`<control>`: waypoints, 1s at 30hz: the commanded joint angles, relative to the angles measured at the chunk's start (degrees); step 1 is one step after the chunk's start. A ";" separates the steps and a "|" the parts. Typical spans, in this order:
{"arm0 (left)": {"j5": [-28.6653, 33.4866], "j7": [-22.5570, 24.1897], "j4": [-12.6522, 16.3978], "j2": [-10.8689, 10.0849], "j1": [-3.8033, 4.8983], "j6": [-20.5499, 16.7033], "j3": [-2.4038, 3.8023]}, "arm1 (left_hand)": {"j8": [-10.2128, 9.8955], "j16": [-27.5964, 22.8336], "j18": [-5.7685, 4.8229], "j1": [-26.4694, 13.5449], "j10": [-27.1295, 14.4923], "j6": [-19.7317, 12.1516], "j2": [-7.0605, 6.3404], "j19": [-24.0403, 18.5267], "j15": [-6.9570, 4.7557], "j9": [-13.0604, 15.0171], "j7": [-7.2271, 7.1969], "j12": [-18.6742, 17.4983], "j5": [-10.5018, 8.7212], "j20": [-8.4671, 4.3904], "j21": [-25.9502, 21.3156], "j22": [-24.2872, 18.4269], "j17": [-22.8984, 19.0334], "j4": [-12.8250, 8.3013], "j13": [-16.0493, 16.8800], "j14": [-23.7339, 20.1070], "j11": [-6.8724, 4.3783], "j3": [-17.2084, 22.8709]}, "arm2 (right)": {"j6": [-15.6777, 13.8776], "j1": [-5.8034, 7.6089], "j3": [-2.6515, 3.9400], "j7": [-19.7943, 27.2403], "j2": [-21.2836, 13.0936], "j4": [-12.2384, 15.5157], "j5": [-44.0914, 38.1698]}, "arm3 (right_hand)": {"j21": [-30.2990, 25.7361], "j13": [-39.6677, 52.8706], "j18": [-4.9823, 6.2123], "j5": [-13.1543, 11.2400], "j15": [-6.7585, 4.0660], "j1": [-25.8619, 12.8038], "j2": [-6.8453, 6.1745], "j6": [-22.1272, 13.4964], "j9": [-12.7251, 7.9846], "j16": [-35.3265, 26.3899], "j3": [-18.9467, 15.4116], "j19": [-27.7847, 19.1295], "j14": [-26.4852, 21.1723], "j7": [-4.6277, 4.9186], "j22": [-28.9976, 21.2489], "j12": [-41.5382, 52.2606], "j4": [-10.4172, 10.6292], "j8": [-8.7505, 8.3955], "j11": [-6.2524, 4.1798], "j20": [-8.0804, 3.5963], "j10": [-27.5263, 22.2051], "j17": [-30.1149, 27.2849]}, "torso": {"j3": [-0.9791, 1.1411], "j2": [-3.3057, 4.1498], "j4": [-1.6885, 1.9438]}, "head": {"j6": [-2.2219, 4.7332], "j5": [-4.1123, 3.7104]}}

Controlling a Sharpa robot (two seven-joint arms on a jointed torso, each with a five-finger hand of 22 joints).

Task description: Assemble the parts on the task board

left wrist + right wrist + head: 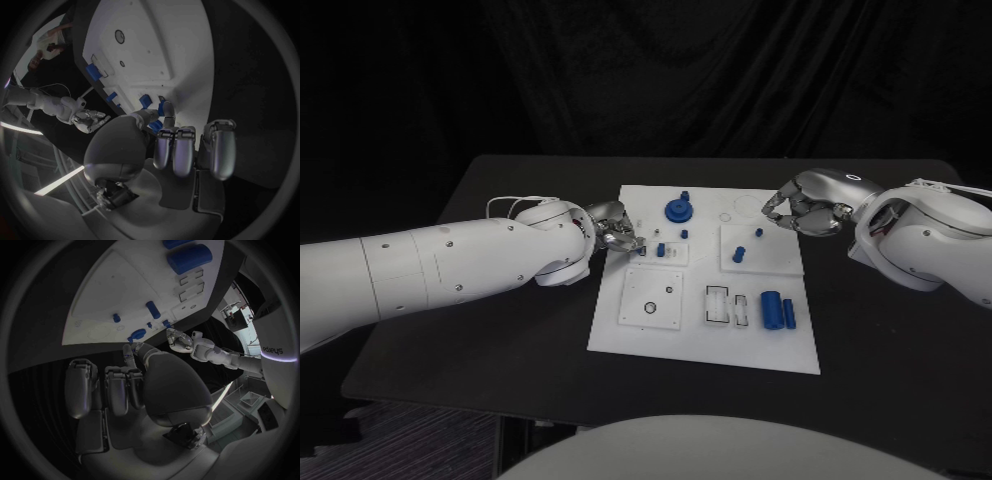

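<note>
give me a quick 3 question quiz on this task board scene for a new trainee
1. True or false: the right hand grips the large blue cylinder.
2. Multiple choice: the large blue cylinder lies on the task board at
A. the edge far from the robot
B. the part near the robot, on its right side
C. the edge by the left hand
3. Fill in: the round blue part with an upright stem stands between the two ____.

Key:
1. False. It lies apart from both hands.
2. B
3. hands
</note>
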 commanded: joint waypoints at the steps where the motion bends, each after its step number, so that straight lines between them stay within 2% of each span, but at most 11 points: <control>1: -0.58 0.68 0.01 0.15 -0.16 -0.05 0.04 | 0.28 0.37 0.16 -0.03 6.06 0.03 0.57 2.32 -0.37 0.11 -0.26 -0.03 0.18 -0.54 0.13 12.61 15.09 -1.96 15.06 6.16 -0.37 2.23 | -0.49 -0.14 0.04 -0.60 -0.06 0.04 -0.10 | -0.19 15.10 0.41 0.27 -0.03 -0.70 -0.09 -0.26 -0.09 0.16 0.39 1.43 6.07 -0.21 12.08 0.15 -0.02 -0.25 -0.14 -0.07 5.97 15.09 | 0.02 0.01 -0.04 | -0.01 0.08; 6: -0.58 0.65 -0.21 0.38 -0.30 0.48 0.04 | 0.28 0.37 0.17 -0.18 6.06 0.07 0.60 2.31 -0.38 0.12 -0.26 -0.03 0.15 -0.55 0.07 12.59 15.09 -1.90 15.06 6.16 -0.37 2.22 | -0.43 -0.14 0.04 -0.63 -0.02 0.02 -0.10 | -0.19 15.10 0.41 0.27 -0.03 -0.70 -0.09 -0.26 -0.09 0.16 0.39 1.43 6.07 -0.21 12.08 0.15 -0.02 -0.25 -0.14 -0.07 5.97 15.09 | 0.04 0.00 0.07 | -0.01 -0.01; 14: -0.58 0.79 -0.42 0.85 -0.46 0.89 0.04 | 0.28 0.37 0.19 -0.42 6.06 0.11 0.72 2.27 -0.40 0.13 -0.27 -0.03 0.13 -0.57 -0.02 12.56 15.09 -1.77 15.06 6.16 -0.38 2.22 | -0.41 -0.14 0.04 -0.62 0.11 0.00 -0.10 | -0.19 15.10 0.41 0.27 -0.03 -0.70 -0.09 -0.26 -0.09 0.16 0.39 1.43 6.07 -0.21 12.08 0.15 -0.02 -0.25 -0.14 -0.07 5.97 15.09 | 0.04 0.01 -0.07 | -0.01 0.03; 30: -0.59 0.33 -0.51 1.16 -0.59 2.17 0.04 | 0.27 0.37 0.21 -0.59 6.06 0.13 0.89 2.24 -0.40 0.14 -0.28 -0.03 0.14 -0.58 -0.09 12.54 15.09 -1.69 15.06 6.16 -0.39 2.28 | -0.31 -0.14 0.04 -0.69 0.17 -0.03 -0.10 | -0.26 15.10 0.42 0.27 -0.02 -0.75 -0.07 -0.19 -0.07 0.16 0.43 1.40 6.07 -0.19 12.06 0.15 -0.04 -0.21 -0.13 -0.07 5.97 15.09 | 0.03 0.01 0.02 | -0.01 0.08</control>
